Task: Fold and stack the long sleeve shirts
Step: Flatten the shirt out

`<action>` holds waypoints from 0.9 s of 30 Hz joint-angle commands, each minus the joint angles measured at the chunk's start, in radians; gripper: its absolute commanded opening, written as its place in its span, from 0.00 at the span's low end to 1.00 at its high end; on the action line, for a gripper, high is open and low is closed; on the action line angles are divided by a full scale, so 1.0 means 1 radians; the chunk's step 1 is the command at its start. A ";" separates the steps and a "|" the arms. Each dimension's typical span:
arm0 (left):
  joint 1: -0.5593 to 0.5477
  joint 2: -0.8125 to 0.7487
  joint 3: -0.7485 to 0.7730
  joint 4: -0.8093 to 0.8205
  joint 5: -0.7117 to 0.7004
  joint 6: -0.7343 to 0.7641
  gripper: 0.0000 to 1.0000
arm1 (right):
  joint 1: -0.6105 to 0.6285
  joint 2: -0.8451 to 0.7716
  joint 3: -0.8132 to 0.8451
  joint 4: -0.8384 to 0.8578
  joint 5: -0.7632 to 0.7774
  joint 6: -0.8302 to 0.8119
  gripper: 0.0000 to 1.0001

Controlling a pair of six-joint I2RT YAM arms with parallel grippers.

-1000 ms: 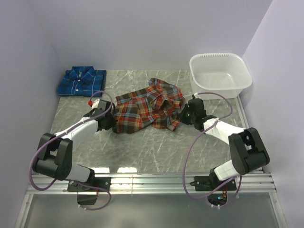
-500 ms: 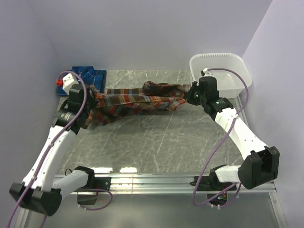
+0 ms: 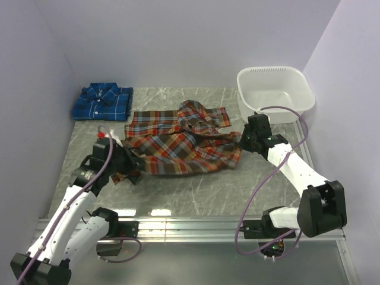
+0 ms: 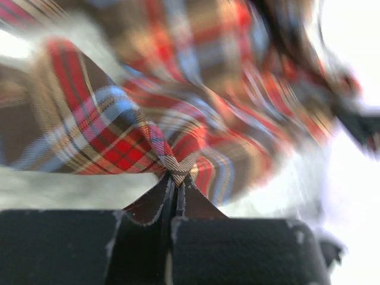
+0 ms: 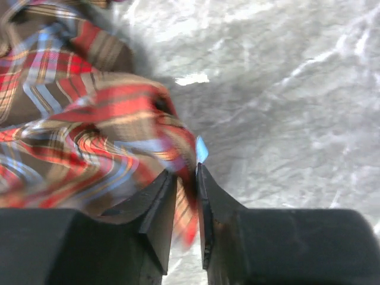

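The red-orange plaid shirt (image 3: 178, 145) is spread out over the middle of the table, its collar bunched toward the back. My left gripper (image 3: 132, 170) is at its near left corner. In the left wrist view this gripper (image 4: 177, 177) is shut on a fold of the plaid cloth (image 4: 119, 136). My right gripper (image 3: 242, 141) is at the shirt's right edge. In the right wrist view its jaws (image 5: 185, 172) stand slightly apart, with a blurred strip of the shirt (image 5: 89, 130) loose between them. The blue plaid shirt (image 3: 102, 102) lies folded at the back left.
A white plastic tub (image 3: 270, 70) stands at the back right, just behind my right arm. Purple walls close in the left, back and right sides. Bare marble tabletop (image 3: 202, 190) shows in front of the red shirt.
Both arms raised the front of the red shirt from the table, and it is now spread out flatter. My left arm moved mainly upward. My right jaws have parted.
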 commanded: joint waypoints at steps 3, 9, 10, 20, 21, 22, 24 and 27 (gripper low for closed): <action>-0.154 0.064 -0.075 0.251 0.324 -0.084 0.01 | -0.006 -0.027 0.017 0.055 0.050 -0.001 0.41; -0.467 0.251 0.017 0.414 0.338 -0.044 0.06 | 0.013 -0.101 0.005 0.098 0.011 -0.044 0.71; -0.501 0.279 0.049 0.428 0.342 -0.032 0.09 | 0.026 -0.114 -0.004 0.122 -0.017 -0.065 0.72; -0.636 0.388 0.226 0.302 0.137 0.120 0.76 | 0.204 -0.112 -0.009 0.176 -0.172 -0.162 0.72; -0.633 0.358 0.244 0.283 0.076 0.121 0.80 | 0.235 -0.101 -0.015 0.179 -0.177 -0.156 0.71; -0.625 0.341 0.249 0.235 0.021 0.118 0.81 | 0.255 -0.089 -0.020 0.187 -0.189 -0.148 0.70; -0.564 0.293 0.249 0.183 -0.111 0.074 0.82 | 0.314 -0.050 -0.027 0.199 -0.234 -0.124 0.67; -0.393 0.243 0.217 0.106 -0.234 0.030 0.83 | 0.437 0.006 -0.026 0.221 -0.261 -0.121 0.66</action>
